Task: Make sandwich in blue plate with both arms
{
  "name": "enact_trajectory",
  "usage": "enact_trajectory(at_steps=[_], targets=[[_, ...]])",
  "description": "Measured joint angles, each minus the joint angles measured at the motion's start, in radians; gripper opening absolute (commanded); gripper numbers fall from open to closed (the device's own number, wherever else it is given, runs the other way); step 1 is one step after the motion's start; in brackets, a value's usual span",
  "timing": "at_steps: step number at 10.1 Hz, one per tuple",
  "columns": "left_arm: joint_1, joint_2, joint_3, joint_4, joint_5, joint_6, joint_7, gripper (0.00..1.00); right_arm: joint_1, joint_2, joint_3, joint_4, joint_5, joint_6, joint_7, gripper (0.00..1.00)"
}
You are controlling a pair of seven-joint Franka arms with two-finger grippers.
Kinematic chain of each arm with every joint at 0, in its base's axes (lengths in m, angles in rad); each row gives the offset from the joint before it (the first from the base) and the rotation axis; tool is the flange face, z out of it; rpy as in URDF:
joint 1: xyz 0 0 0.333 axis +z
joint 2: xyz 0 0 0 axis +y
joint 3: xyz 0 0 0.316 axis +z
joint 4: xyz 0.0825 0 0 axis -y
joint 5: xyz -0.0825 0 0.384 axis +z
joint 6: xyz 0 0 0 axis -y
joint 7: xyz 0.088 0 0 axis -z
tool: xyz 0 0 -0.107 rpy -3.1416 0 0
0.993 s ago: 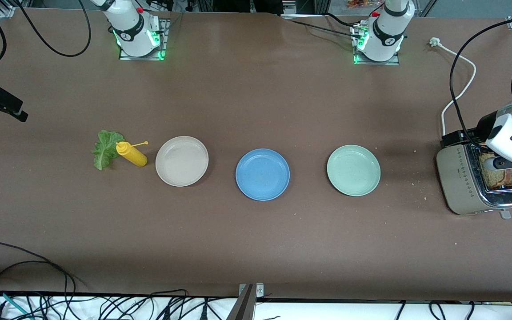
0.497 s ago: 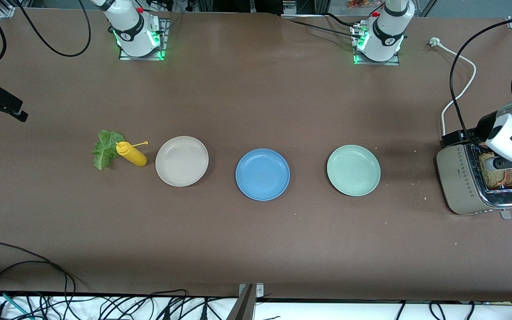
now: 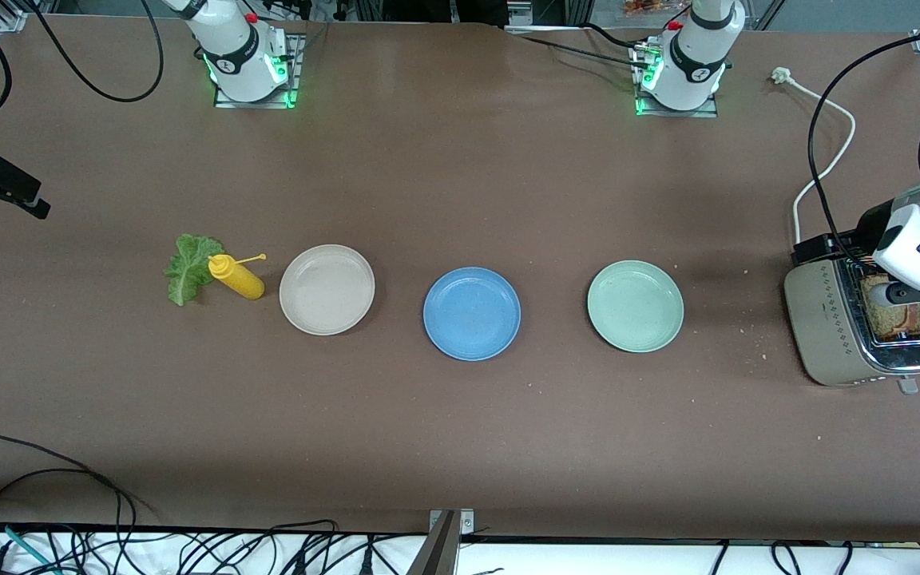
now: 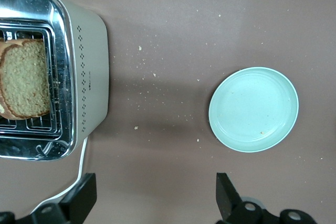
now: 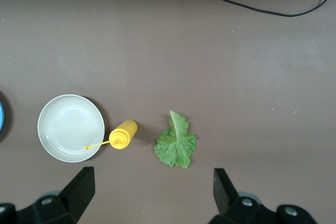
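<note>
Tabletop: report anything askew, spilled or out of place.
The yellow squeeze bottle stands upright between the lettuce leaf and the beige plate, its open cap strap reaching over that plate's rim. Crumbs are scattered between the toaster and the pale green plate.

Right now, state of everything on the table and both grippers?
Blue plate: empty.
Beige plate: empty.
Green plate: empty, a few crumbs.
Toast: in the toaster.
Lettuce: flat on the table.
Mustard bottle: standing upright, cap open.
Left gripper: open, empty, up in the air near the toaster.
Right gripper: open, empty, up in the air near the lettuce.
</note>
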Motion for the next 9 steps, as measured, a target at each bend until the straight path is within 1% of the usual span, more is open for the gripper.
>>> enact_trajectory(at_steps=[5, 7, 9], targets=[[0.018, 0.005, 0.009, 0.000, 0.016, 0.000, 0.000, 1.00, 0.000, 0.000, 0.000, 0.000, 0.000, 0.000, 0.000, 1.00], [0.068, 0.023, 0.012, 0.000, 0.091, 0.005, 0.067, 1.00, 0.000, 0.000, 0.000, 0.000, 0.000, 0.000, 0.000, 1.00], [0.141, 0.063, 0.016, 0.019, 0.104, 0.030, 0.133, 1.00, 0.000, 0.000, 0.001, 0.000, 0.000, 0.000, 0.000, 1.00]])
